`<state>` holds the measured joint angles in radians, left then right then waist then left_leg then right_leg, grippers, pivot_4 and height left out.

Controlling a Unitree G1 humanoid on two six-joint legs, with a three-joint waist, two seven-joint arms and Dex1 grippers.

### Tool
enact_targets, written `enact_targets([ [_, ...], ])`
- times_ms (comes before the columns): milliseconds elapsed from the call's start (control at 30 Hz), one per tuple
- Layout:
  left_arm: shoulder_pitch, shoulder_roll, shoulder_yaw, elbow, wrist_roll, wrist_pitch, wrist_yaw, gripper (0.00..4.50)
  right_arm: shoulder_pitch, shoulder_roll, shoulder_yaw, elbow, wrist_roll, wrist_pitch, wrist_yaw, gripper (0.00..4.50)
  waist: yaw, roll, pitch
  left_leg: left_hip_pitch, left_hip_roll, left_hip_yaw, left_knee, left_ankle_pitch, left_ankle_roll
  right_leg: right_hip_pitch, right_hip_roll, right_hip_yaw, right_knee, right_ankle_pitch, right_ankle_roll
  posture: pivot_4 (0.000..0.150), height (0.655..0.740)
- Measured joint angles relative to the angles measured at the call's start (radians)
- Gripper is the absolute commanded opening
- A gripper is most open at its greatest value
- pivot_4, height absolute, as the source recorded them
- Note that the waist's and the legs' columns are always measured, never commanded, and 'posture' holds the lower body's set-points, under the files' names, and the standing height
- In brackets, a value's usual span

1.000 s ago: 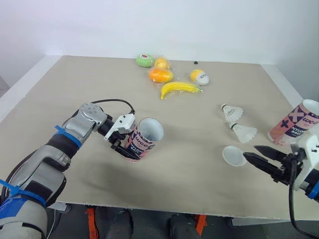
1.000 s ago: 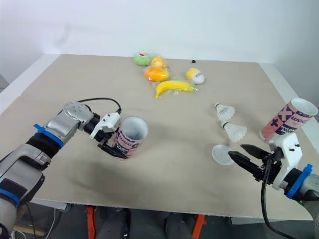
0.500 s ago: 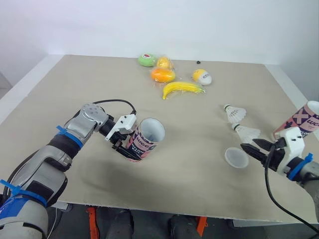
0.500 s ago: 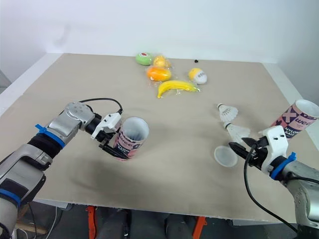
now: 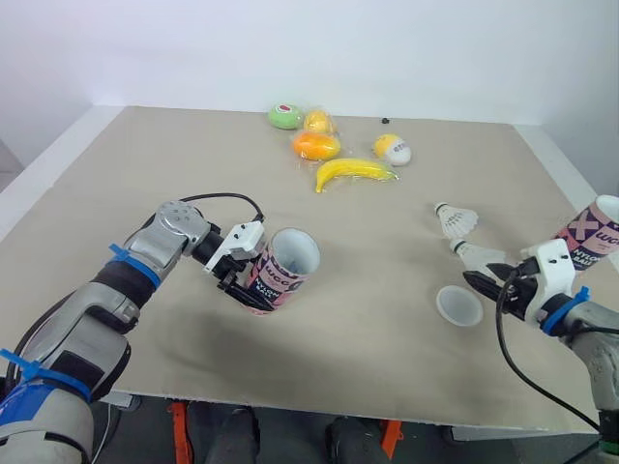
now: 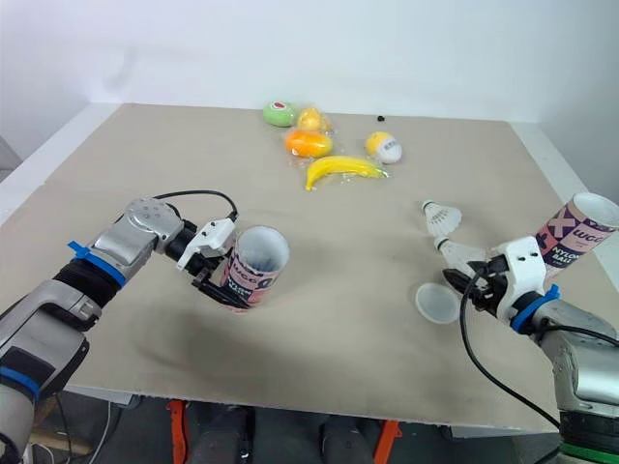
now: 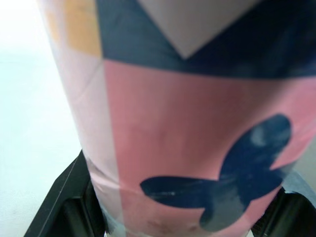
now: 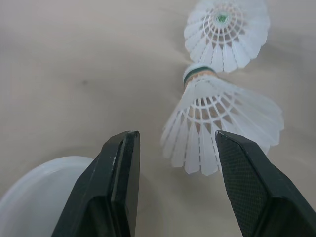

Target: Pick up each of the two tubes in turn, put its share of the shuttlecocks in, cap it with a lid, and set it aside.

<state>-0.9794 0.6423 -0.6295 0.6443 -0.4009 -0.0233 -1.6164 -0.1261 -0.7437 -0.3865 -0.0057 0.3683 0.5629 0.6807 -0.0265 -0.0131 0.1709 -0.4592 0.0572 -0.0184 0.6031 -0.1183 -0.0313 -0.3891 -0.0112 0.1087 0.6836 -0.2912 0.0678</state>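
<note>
Fingers (image 8: 121, 182) of right gripper (image 8: 177, 140) part open just short of shuttlecock (image 8: 222, 128); left gripper (image 5: 241, 282) tight on tube (image 5: 286, 265).

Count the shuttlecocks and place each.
2. The near shuttlecock lies just ahead of the right tool; the far shuttlecock sits beyond it. The unheld tube may hide more.

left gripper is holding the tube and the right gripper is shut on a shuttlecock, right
Not quite. The left gripper does hold the tube, but the right gripper is open, not shut: the right wrist view shows its two fingers spread apart, with the shuttlecock lying just ahead of them, not gripped.
</note>
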Motion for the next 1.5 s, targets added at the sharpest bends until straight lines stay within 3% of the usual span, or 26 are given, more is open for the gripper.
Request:
enact_targets([
  [400, 0.007, 0.000, 0.009, -0.007, 0.002, 0.003, 0.000, 3.20, -0.094, 0.018, 0.040, 0.112, -0.037, -0.044, -0.038, 2.67, 0.000, 0.000, 0.000, 0.000, 0.000, 0.000, 0.000, 0.000, 0.000, 0.000, 0.000, 0.000, 0.000, 0.000, 0.001, 0.150, 0.7321],
  [533, 0.009, -0.002, 0.014, -0.008, 0.006, 0.003, 0.000, 3.20, -0.099, 0.033, 0.060, 0.127, -0.039, -0.048, -0.044, 1.61, 0.000, 0.000, 0.000, 0.000, 0.000, 0.000, 0.000, 0.000, 0.000, 0.000, 0.000, 0.000, 0.000, 0.000, 0.001, 0.150, 0.7321],
  [633, 0.012, -0.004, 0.020, -0.007, 0.008, 0.001, 0.000, 3.20, -0.097, 0.037, 0.062, 0.125, -0.035, -0.048, -0.032, 0.09, 0.000, 0.000, 0.000, 0.000, 0.000, 0.000, 0.000, 0.000, 0.000, 0.000, 0.000, 0.000, 0.000, 0.000, 0.001, 0.150, 0.7321],
  [667, 0.012, -0.004, 0.020, -0.007, 0.009, 0.000, 0.000, 3.20, -0.093, 0.037, 0.062, 0.120, -0.032, -0.047, -0.026, 0.04, 0.000, 0.000, 0.000, 0.000, 0.000, 0.000, 0.000, 0.000, 0.000, 0.000, 0.000, 0.000, 0.000, 0.000, 0.001, 0.150, 0.7321],
  [867, 0.012, -0.007, 0.024, -0.004, 0.013, 0.000, 0.000, 3.20, -0.067, 0.026, 0.061, 0.058, -0.014, -0.012, -0.007, 0.04, 0.000, 0.000, 0.000, 0.000, -0.001, 0.000, 0.000, 0.000, 0.000, 0.000, 0.000, 0.000, 0.000, 0.000, 0.001, 0.150, 0.7321],
  [1067, 0.012, -0.007, 0.028, -0.001, 0.018, 0.001, 0.000, 3.20, -0.053, -0.093, 0.092, -0.274, 0.095, 0.060, 0.131, 0.04, -0.002, 0.004, 0.000, 0.000, -0.001, 0.000, 0.000, 0.000, 0.000, 0.000, 0.000, 0.001, 0.000, 0.000, 0.001, 0.150, 0.7321],
  [1167, 0.010, -0.011, 0.031, 0.004, 0.023, 0.000, 0.000, 3.20, -0.222, -0.148, 0.180, -0.446, 0.162, 0.072, 0.215, 0.04, -0.005, 0.003, 0.000, 0.000, 0.000, 0.000, 0.000, 0.000, 0.000, 0.000, 0.000, 0.000, 0.000, 0.001, 0.000, 0.150, 0.7321],
  [1333, 0.000, -0.025, 0.031, 0.013, 0.025, 0.000, 0.000, 3.20, -0.563, -0.168, 0.398, -0.510, 0.179, 0.073, 0.355, 0.04, -0.004, 0.002, 0.001, -0.001, 0.000, 0.002, 0.000, 0.001, 0.001, -0.002, -0.003, 0.000, -0.002, 0.000, 0.000, 0.150, 0.7321],
  [1400, -0.001, -0.028, 0.031, 0.014, 0.023, 0.001, 0.000, 3.20, -0.681, -0.175, 0.534, -0.497, 0.112, 0.034, 0.445, 0.04, 0.000, 0.001, 0.001, -0.002, 0.000, 0.003, -0.001, 0.001, 0.000, -0.003, -0.004, -0.001, -0.003, -0.001, 0.000, 0.150, 0.7321],
  [1500, -0.001, -0.031, 0.033, 0.013, 0.019, 0.001, 0.000, 3.20, -0.714, -0.173, 0.622, -0.464, 0.061, 0.007, 0.503, 0.04, 0.006, 0.000, 0.001, -0.005, -0.002, 0.004, -0.001, 0.000, 0.000, -0.004, -0.006, -0.001, -0.002, -0.002, 0.000, 0.150, 0.7321],
])
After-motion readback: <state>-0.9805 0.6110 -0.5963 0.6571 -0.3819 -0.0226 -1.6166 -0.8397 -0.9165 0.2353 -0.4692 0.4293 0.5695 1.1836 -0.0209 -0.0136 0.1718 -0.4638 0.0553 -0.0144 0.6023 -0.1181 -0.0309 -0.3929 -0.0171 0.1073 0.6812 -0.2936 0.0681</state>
